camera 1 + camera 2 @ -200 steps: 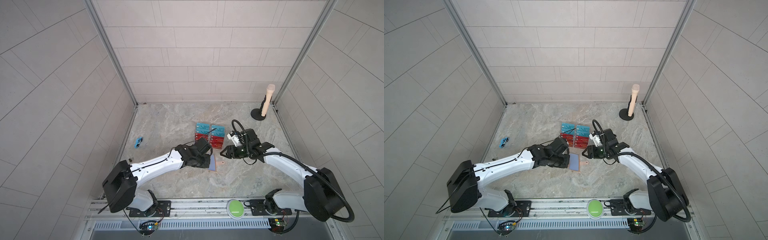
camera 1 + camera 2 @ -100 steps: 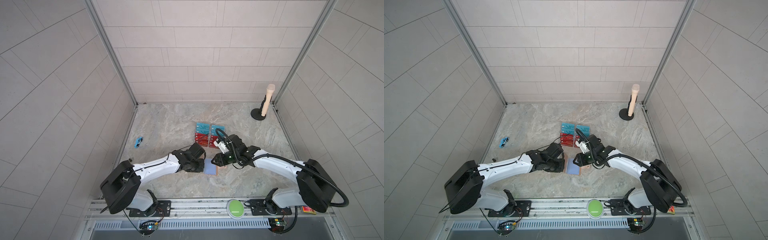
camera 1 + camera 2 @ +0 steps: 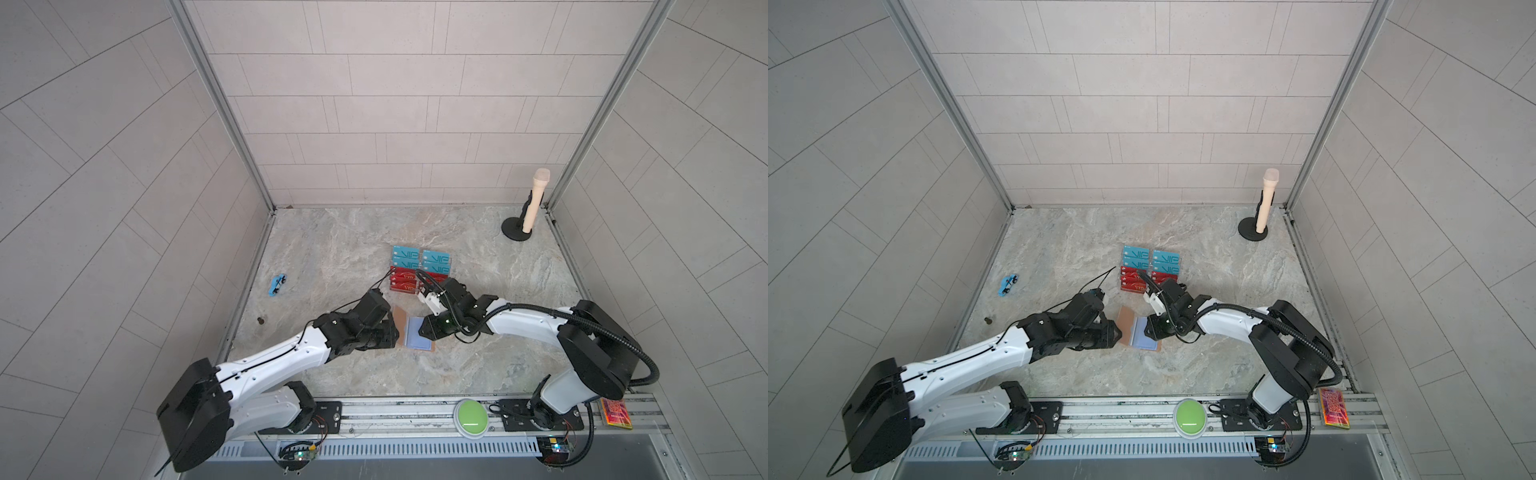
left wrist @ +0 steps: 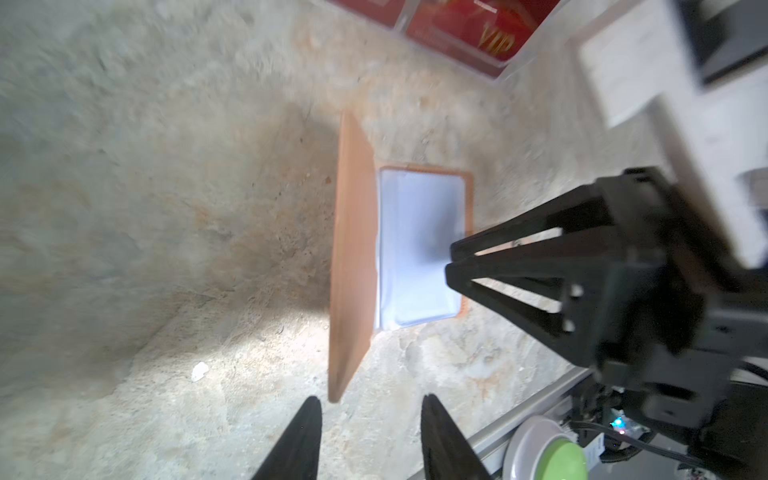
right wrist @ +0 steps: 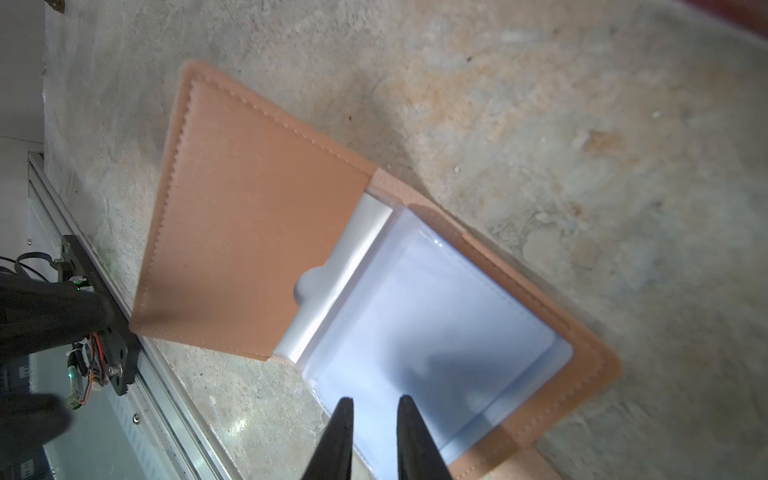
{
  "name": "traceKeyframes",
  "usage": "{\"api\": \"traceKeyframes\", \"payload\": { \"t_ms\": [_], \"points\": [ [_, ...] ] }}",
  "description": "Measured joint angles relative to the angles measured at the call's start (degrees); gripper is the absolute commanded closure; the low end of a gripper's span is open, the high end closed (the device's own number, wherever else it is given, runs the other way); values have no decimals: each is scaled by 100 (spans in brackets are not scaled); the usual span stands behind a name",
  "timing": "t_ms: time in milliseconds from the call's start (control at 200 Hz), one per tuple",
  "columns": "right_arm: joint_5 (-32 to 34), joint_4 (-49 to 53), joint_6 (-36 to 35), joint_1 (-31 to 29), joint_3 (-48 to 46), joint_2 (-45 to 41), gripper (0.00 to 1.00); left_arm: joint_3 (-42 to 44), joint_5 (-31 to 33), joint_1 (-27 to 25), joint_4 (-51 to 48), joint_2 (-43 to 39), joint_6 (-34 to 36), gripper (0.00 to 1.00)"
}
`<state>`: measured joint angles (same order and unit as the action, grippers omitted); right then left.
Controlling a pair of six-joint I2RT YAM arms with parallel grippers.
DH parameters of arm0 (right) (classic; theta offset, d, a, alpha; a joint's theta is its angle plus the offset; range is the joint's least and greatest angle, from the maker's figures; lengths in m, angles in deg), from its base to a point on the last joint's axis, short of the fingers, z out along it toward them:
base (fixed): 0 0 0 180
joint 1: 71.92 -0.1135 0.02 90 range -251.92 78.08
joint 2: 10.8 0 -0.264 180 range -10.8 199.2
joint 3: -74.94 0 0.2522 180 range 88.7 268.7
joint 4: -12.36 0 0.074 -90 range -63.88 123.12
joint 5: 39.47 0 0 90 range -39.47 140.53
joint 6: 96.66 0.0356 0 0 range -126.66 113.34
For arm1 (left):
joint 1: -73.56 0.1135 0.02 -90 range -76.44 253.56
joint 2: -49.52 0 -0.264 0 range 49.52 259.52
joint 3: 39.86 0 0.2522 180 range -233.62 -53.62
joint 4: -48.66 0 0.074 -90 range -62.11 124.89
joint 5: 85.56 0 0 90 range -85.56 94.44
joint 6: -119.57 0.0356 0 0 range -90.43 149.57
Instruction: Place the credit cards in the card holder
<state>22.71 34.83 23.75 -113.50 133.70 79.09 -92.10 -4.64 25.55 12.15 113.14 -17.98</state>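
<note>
The card holder [image 3: 415, 338] lies unfolded on the marbled table [image 3: 353, 249], between the two arms in both top views. The half on the right arm's side lies flat, pale-blue pocket upward. Its tan flap [image 5: 249, 232] on the left arm's side stands tilted up from the fold. The left gripper [image 4: 370, 411] sits just outside that raised flap, close to its free edge. Its jaws are clearly parted with only bare table between them, and whether a fingertip touches the flap's corner cannot be told. The right gripper [image 5: 375, 409] reaches in from the opposite side and hangs over the flat half. Its jaws are drawn close but narrowly apart, tips low on the pale-blue pocket [image 5: 436, 324]. Only that pocket shows through the gap, and whether they pinch a sleeve of it is unclear. The credit cards [image 3: 435, 259] sit beyond the card holder toward the back wall, near it but apart, ranked in a clear stand [image 4: 505, 68], red rows nearer the card holder, teal rows farther. A blue toy car [image 3: 277, 285] lies well apart from the card holder on the left arm's side. A microphone on a round base [image 3: 534, 203] stands well beyond the card holder, at the back corner on the right arm's side.
</note>
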Motion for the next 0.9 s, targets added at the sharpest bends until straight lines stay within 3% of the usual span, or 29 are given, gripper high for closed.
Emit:
{"api": "traceKeyframes", "payload": {
  "t_ms": [210,441,626,901],
  "points": [
    [157,81,-44,0,136,136,80,-732,-37,240,157,459,315,68],
    [433,254,-57,13,68,70,71,-826,-356,514,378,1497,776,74],
    [601,398,-22,79,52,4,60,-575,-422,573,487,1641,922,77],
    [756,503,28,157,153,181,61,326,-455,570,907,1637,715,83]
  ]
}}
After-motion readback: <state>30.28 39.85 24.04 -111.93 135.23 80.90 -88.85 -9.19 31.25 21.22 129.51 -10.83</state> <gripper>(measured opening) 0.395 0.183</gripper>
